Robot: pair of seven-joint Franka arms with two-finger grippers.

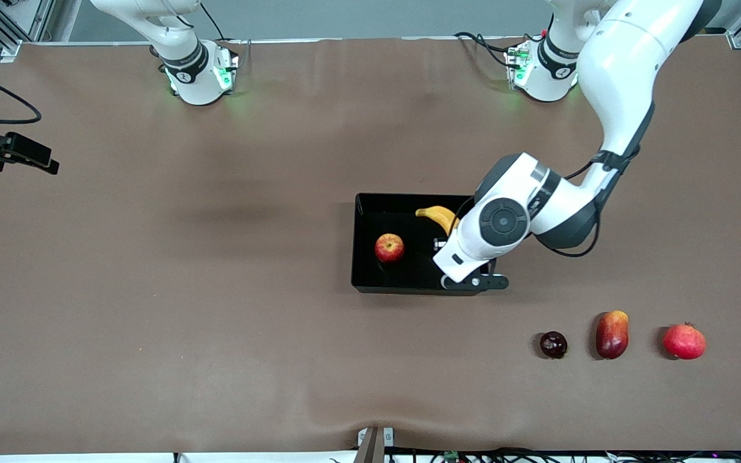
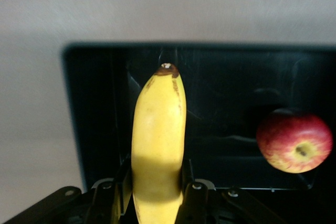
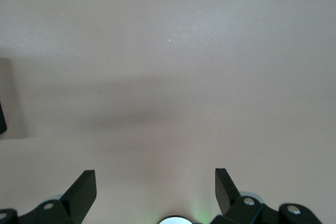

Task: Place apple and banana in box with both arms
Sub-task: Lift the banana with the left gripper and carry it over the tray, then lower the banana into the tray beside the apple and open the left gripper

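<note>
The black box (image 1: 363, 241) sits mid-table. The red apple (image 1: 389, 247) lies inside it, toward the right arm's end; it also shows in the left wrist view (image 2: 295, 141). My left gripper (image 1: 442, 243) is above the box at the left arm's end and is shut on the yellow banana (image 1: 437, 217). In the left wrist view the fingers (image 2: 192, 195) press both sides of the banana (image 2: 157, 129), whose dark tip points over the box floor (image 2: 220, 98). My right gripper (image 3: 155, 179) is open and empty over bare table near its own base.
Three fruits lie in a row nearer the front camera, toward the left arm's end: a dark-maroon round fruit (image 1: 553, 344), a red-orange mango (image 1: 612, 334) and a pomegranate (image 1: 684, 341). A dark device (image 1: 17, 154) juts in at the right arm's end.
</note>
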